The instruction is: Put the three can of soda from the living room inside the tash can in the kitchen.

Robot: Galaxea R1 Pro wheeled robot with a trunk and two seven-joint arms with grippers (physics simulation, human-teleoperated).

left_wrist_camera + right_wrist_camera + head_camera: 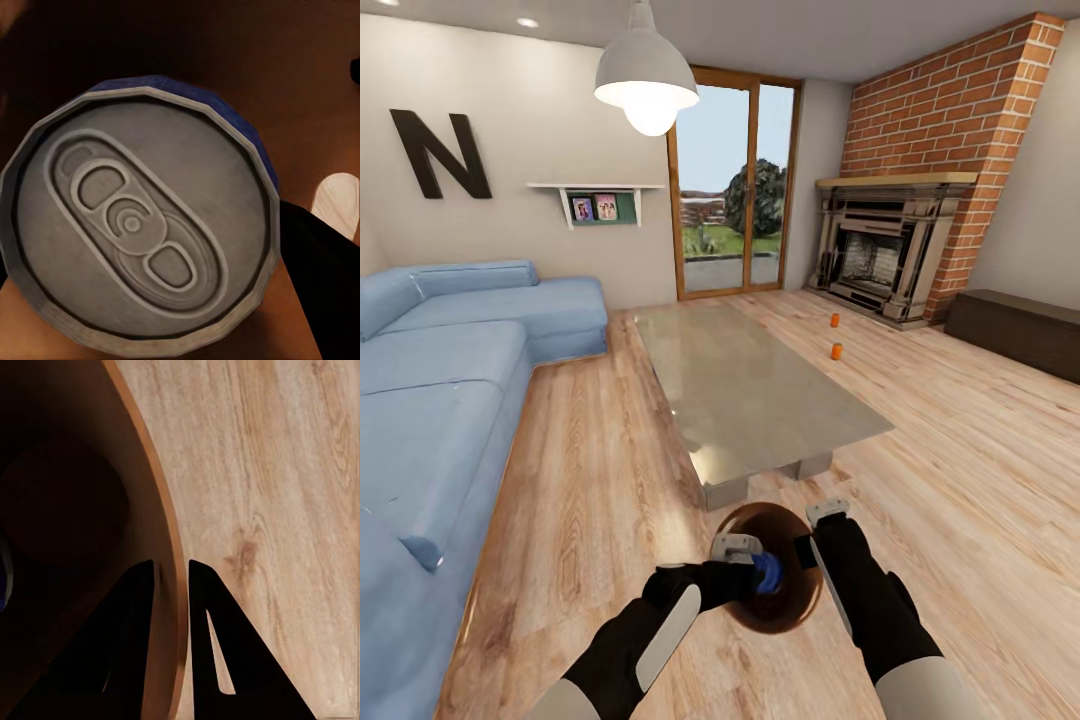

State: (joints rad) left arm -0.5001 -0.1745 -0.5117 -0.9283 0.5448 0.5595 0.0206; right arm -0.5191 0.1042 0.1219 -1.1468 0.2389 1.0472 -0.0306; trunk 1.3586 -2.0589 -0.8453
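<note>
A blue-sided can (142,217) sits clamped in the left gripper (745,572) over the bin's (800,600) mouth; the right gripper's (171,577) fingers pinch its rim. Next, probably: release, then fetch the two orange cans (836,351) beyond the glass surface (750,385).

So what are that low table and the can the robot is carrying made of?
The coffee table looks like glass: a smooth, pale, see-through top with glossy reflections. The can, held by the left gripper over the bin, looks like metal: a dull grey top with a stamped pull-tab and a blue painted side.
</note>
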